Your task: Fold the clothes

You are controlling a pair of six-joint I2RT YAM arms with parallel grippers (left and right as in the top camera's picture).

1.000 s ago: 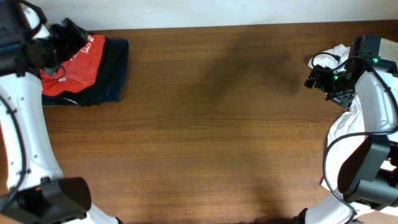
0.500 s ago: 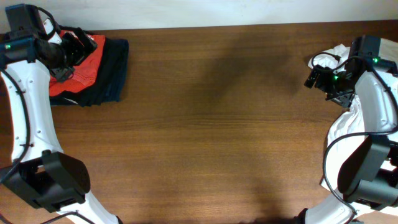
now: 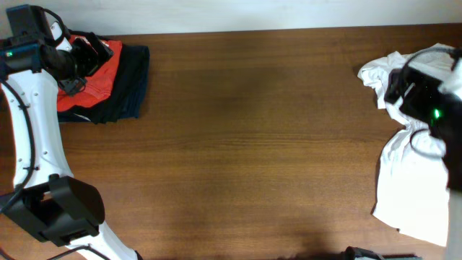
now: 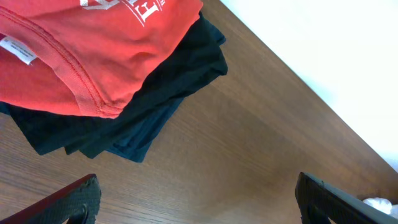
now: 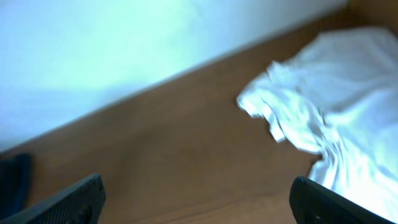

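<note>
Three folded garments sit stacked at the far left corner of the worktop (image 3: 245,144). A red shirt (image 3: 105,72) lies on top of two dark garments (image 3: 131,83), whose edges stick out past it on the right and near sides. The left wrist view shows white lettering (image 4: 124,6) on the red shirt, and a small white tag (image 4: 16,50) sewn inside its collar.

The left arm (image 3: 29,137) reaches up along the left edge. The left pincer (image 4: 200,202) hangs above the stack with its fingers spread wide. It grips nothing, and only bare wood shows between the two fingertips. The middle of the worktop is plain brown wood, with a pale wall (image 4: 323,43) behind the far edge.

At the right edge lies a white shirt (image 3: 408,180), crumpled and unfolded. It stretches from near the far right corner down towards the near edge, with a bunched part jutting left at the top. The right arm (image 3: 433,108) hovers over the upper part of it. The right pincer (image 5: 199,202) is also spread wide and holds nothing. In its blurred wrist view, the white shirt lies to the right of the gap between the fingers, apart from both of them.
</note>
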